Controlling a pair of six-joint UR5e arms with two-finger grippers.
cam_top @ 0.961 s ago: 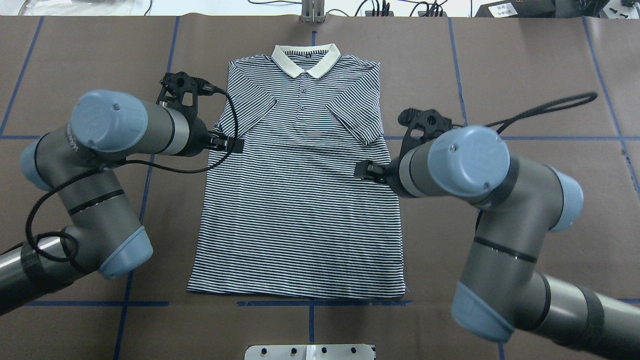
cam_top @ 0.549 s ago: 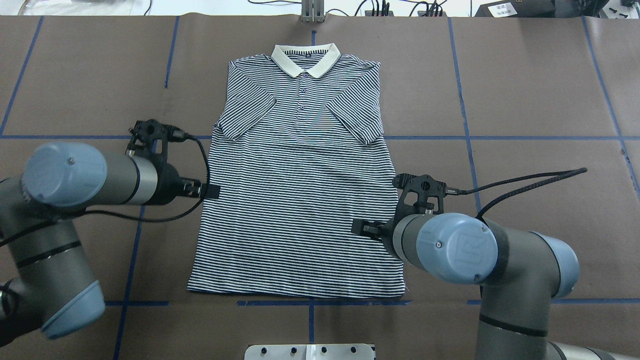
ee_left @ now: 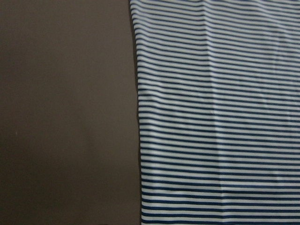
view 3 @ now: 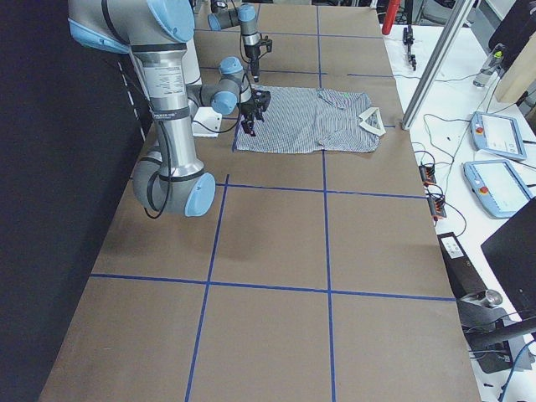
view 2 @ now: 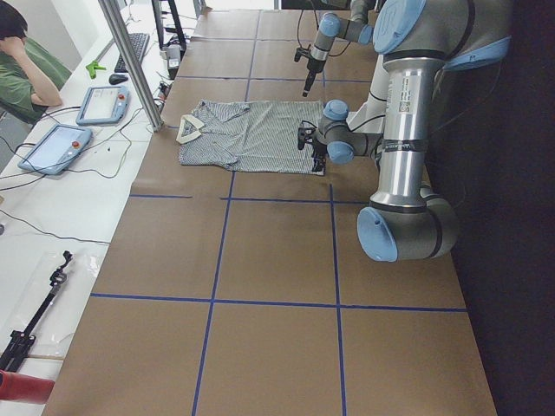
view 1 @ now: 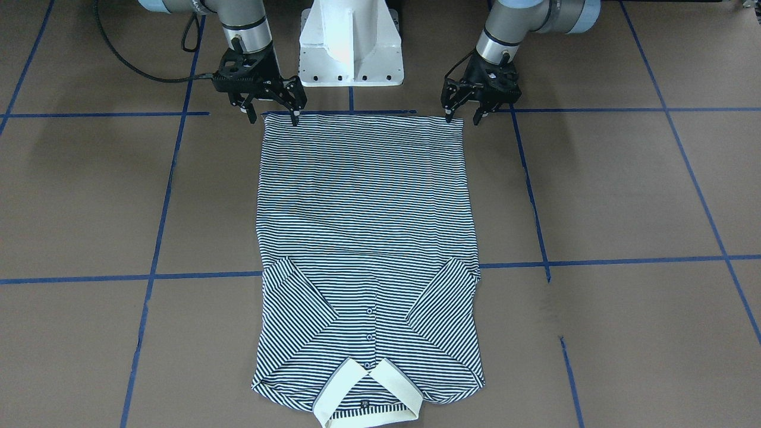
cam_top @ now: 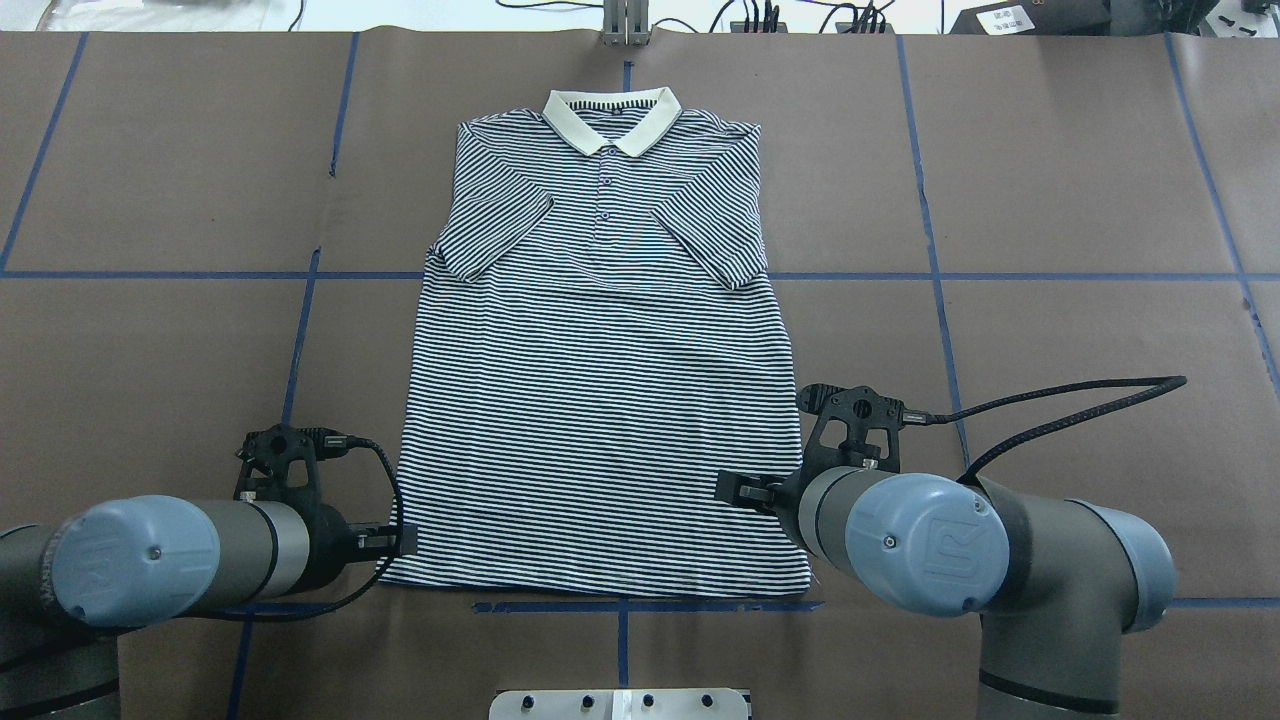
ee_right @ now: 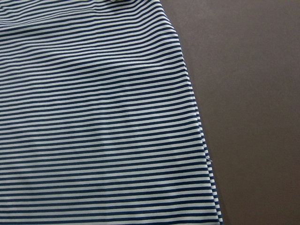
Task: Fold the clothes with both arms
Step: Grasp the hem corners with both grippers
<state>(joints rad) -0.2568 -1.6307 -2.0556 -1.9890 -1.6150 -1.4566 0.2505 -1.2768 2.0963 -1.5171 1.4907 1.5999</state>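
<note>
The navy-and-white striped polo shirt (cam_top: 600,400) lies flat, face up, cream collar (cam_top: 611,118) at the far end. Both short sleeves are folded in onto the chest. It also shows in the front-facing view (view 1: 362,208). My left gripper (view 1: 462,117) is open and empty at the hem's left corner; in the overhead view (cam_top: 400,540) it sits just beside the shirt's edge. My right gripper (view 1: 272,116) is open and empty at the hem's right corner; in the overhead view (cam_top: 735,488) it is over the shirt's right side. Each wrist view shows only the shirt's side edge (ee_left: 220,117) (ee_right: 93,117) and bare table.
The brown table cover (cam_top: 1050,180) carries blue tape lines. The white pedestal base (view 1: 351,41) stands just behind the hem. A metal plate (cam_top: 620,703) sits at the near edge and a metal post (cam_top: 625,25) at the far edge.
Both arms have drawn back along the shirt's sides from sleeve level to the hem near the robot. The shirt has not moved.
</note>
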